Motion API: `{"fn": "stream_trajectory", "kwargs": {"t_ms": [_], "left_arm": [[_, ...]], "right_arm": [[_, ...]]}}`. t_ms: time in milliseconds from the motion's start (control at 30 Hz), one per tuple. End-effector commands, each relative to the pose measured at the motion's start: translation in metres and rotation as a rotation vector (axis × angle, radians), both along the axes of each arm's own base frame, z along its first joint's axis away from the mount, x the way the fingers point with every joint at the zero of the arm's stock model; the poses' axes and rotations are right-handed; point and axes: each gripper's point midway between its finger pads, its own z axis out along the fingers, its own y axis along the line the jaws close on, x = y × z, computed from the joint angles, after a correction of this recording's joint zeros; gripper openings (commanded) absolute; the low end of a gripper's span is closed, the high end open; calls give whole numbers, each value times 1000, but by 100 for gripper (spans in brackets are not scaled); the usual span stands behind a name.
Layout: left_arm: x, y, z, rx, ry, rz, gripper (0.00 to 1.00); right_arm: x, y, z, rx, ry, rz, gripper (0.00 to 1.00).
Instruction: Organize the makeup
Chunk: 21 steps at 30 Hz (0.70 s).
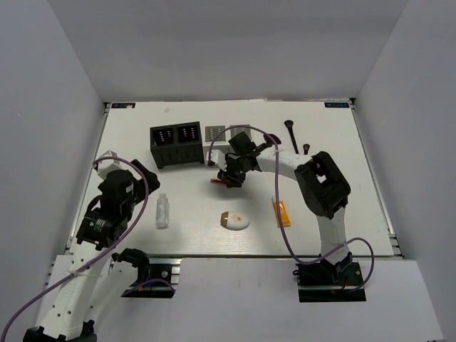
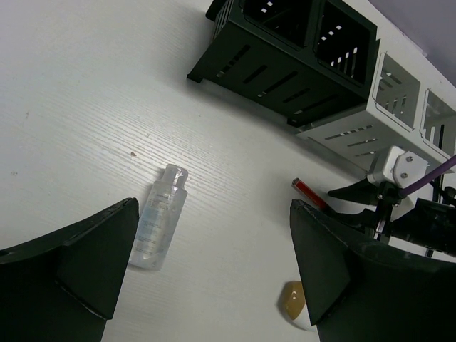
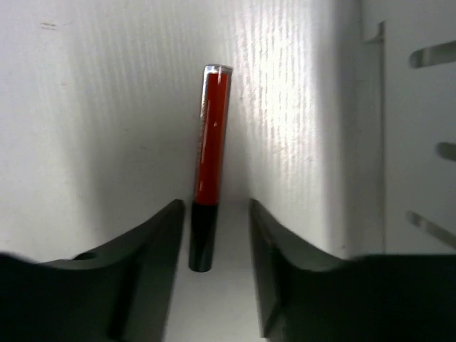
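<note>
A black box (image 1: 176, 143) and a white box (image 1: 215, 134) on a white table (image 1: 342, 185), pale walls (image 1: 50, 107) around.

We see the black box well beyond the left fingers (image 2: 85, 263), ahead of the gap between them. It lies tilted across the top of that view, with two dark open compartments, rows of small slots in their far walls and long slots down its side. The white box stands right beside it, farther right, ahead of the right-hand finger. From the right fingers (image 3: 278, 271) we find the white box's slotted wall just to their right, standing on the table. The table's bare, finely grained top runs ahead and to their left. The walls close the table in on three sides.
</note>
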Motion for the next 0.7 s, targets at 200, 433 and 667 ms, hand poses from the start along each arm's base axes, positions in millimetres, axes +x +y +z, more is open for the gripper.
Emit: {"fn": "stream_trajectory", "kwargs": {"t_ms": [200, 433, 667], "left_arm": [[-2, 0, 3, -25, -17, 15, 97], [-12, 2, 4, -53, -27, 23, 97], [-23, 6, 1, -76, -27, 47, 97]], "right_arm": [[-39, -40, -42, -182, 176, 6, 16], [-29, -20, 32, -86, 115, 86, 0], [-1, 14, 148, 24, -37, 145, 0]]}}
